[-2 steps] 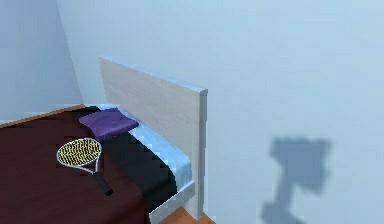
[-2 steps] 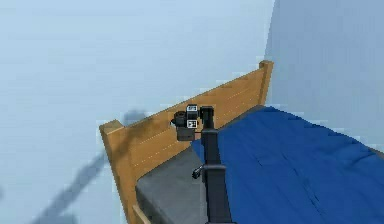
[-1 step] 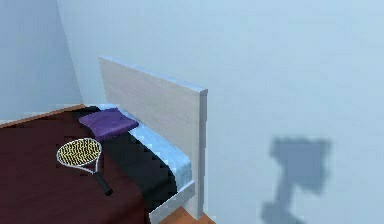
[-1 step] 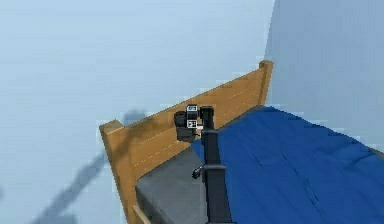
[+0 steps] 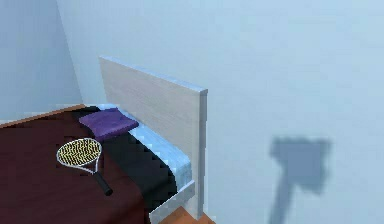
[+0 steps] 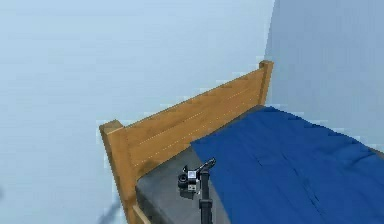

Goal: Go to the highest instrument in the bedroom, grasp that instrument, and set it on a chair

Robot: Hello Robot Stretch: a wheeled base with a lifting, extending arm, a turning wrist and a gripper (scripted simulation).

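Forward view: dark bed (image 5: 30, 175) cut off left and below, racket (image 5: 80, 153) flat on it, purple pillow (image 5: 108, 122) by pale headboard (image 5: 160, 105). Arm side view: wooden headboard (image 6: 190, 115), gripper (image 6: 186, 182) tiny against grey mattress (image 6: 162, 186), load impossible to tell, blue blanket (image 6: 290, 160) right.

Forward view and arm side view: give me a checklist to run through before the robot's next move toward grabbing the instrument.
1. Instrument identified: not ok. What lies on the dark red cover is a yellow-headed racket.
2. Gripper load: cannot tell. The gripper shows against the grey mattress.
3. Room to drive straight ahead: not ok. The pale headboard and the wall stand ahead.
4. Gripper apart from the wooden headboard: ok. Grey mattress shows between them.
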